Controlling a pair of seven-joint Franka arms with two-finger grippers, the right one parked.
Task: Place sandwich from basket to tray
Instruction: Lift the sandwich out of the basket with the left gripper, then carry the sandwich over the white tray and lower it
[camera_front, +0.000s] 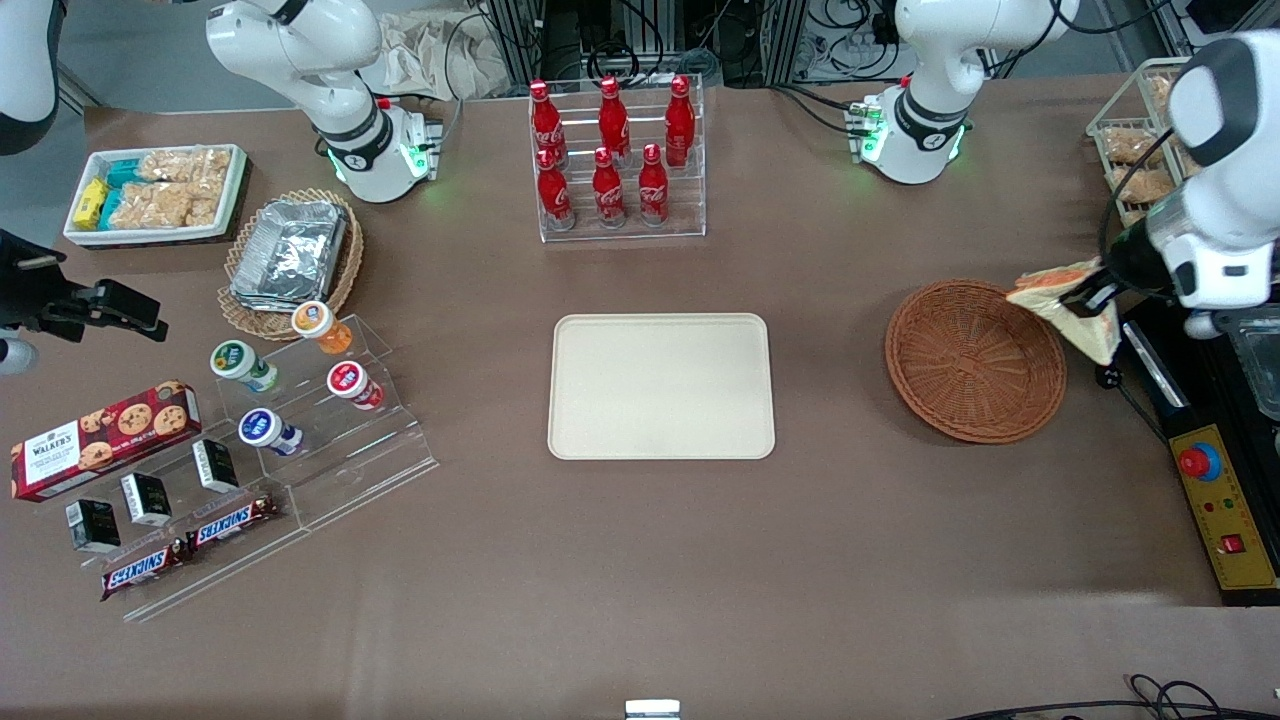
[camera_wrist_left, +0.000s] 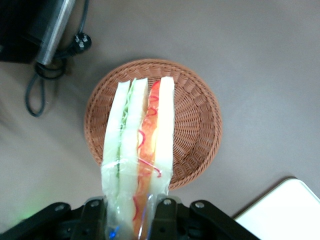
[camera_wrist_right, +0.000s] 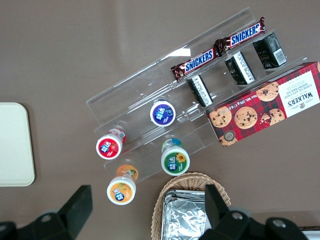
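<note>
claw (camera_wrist_left: 131, 212): holds sandwich (camera_front: 1068, 305) up over basket (camera_front: 975, 360) rim | tray (camera_front: 661, 386): mid brown tabletop (camera_front: 640, 560), bare | cola rack (camera_front: 618, 160): 12 o'clock from tray

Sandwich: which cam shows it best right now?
Left wrist view. The sandwich takes up the lower middle of the frame, its bread and filling layers edge-on, clamped in the gripper above the basket. The front view shows it small, hanging at the basket's rim toward the working arm's end. The right wrist view misses it.
</note>
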